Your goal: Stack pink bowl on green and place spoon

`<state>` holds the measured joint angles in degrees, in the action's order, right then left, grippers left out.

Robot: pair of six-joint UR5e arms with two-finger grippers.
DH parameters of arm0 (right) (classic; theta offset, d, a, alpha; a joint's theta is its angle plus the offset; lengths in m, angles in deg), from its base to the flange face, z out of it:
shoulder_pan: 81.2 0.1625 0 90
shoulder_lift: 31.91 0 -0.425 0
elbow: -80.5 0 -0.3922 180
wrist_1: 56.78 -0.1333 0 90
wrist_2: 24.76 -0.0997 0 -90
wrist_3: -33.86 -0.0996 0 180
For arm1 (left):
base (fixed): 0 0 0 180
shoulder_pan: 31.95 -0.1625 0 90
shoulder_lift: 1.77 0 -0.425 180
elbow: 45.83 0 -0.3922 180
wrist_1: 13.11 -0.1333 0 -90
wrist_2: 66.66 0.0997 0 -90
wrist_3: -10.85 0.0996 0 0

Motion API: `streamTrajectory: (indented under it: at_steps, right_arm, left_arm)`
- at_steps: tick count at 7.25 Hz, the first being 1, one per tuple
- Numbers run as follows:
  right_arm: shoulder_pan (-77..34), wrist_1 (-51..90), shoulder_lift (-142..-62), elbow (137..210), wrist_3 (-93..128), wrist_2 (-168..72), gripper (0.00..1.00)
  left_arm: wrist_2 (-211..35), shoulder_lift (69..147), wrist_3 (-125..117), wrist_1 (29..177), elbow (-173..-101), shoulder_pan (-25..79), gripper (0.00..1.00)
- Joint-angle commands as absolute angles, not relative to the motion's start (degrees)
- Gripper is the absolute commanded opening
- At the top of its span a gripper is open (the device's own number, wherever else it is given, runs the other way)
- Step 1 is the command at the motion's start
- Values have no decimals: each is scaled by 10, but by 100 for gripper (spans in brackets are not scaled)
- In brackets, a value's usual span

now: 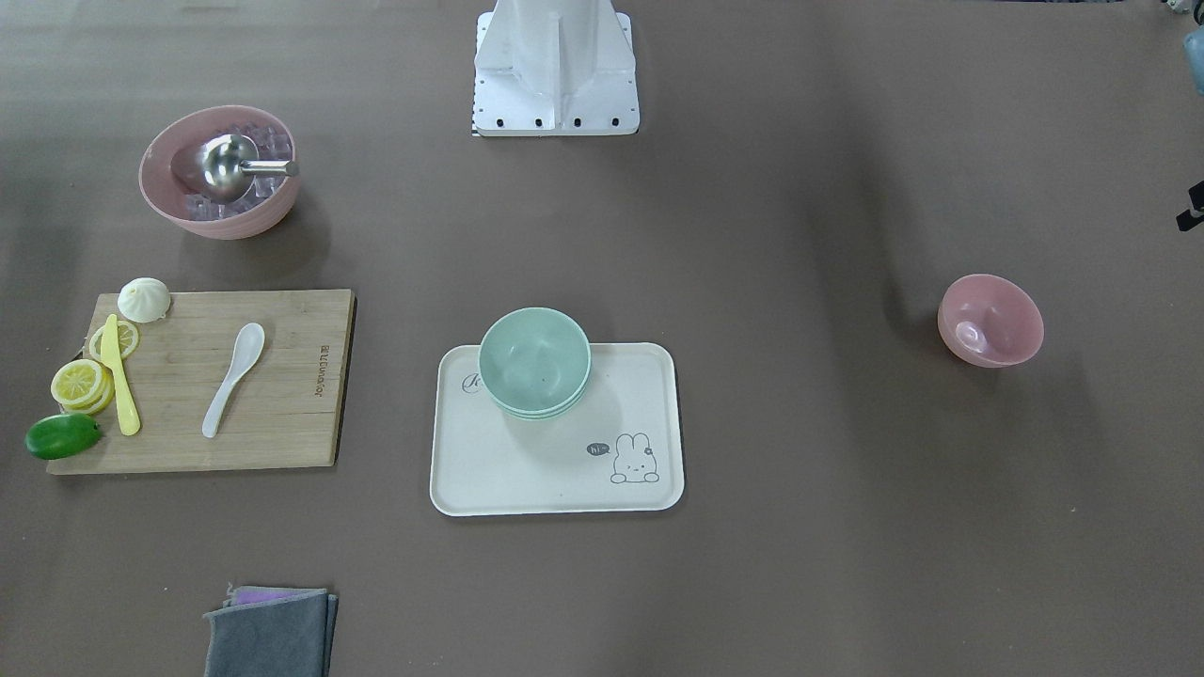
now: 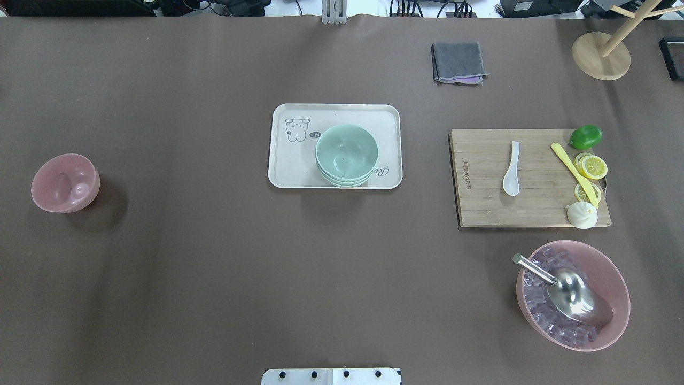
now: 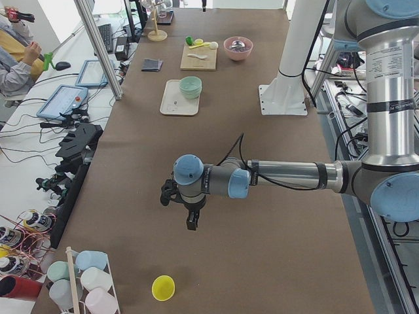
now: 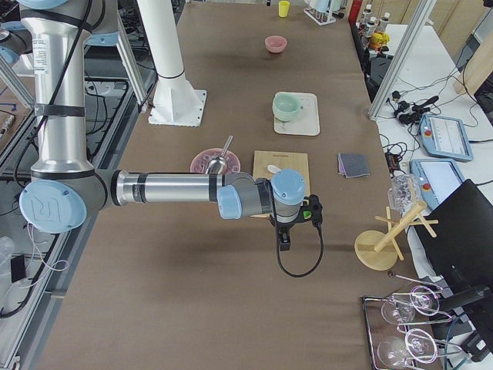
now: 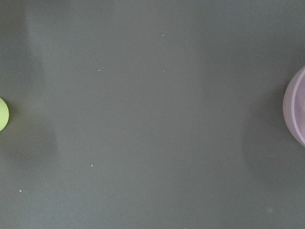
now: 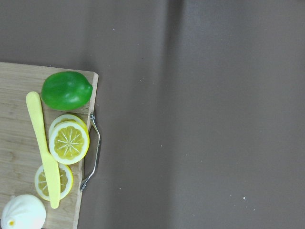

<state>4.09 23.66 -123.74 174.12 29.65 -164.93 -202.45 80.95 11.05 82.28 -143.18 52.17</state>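
A small pink bowl [image 2: 65, 182] stands empty at the table's left end; it also shows in the front view [image 1: 990, 320] and at the right edge of the left wrist view [image 5: 298, 106]. A stack of green bowls [image 2: 346, 154] sits on a white tray [image 2: 288, 166] at the centre. A white spoon [image 2: 512, 169] lies on a wooden cutting board [image 2: 481, 208]. The left gripper [image 3: 190, 219] hangs above the table near the pink bowl. The right gripper [image 4: 283, 243] hangs beyond the board's outer edge. I cannot tell whether either is open or shut.
A large pink bowl [image 2: 573, 294] holds ice cubes and a metal scoop [image 2: 566, 291]. A lime [image 6: 66, 90], lemon slices [image 6: 69, 142], a yellow knife [image 6: 44, 148] and a white bun [image 2: 581, 215] sit at the board's edge. A grey cloth [image 2: 458, 62], a wooden stand [image 2: 601, 56] and a yellow cup [image 3: 163, 287] are around.
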Motion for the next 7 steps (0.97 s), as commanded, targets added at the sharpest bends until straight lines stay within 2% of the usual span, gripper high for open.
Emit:
streamTrajectory:
  at_steps: [1,3,7]
  right_arm:
    - [41,224,-1238,1741,293,-1649,100]
    - [34,223,-1237,1741,293,-1648,100]
    - [-2,191,-1228,1741,224,-1645,100]
  left_arm:
    - [-2027,821,75,826,-1440,522,98]
    - [-2028,825,-50,945,-1424,518,98]
    - [-2011,828,-136,991,-1414,402,97]
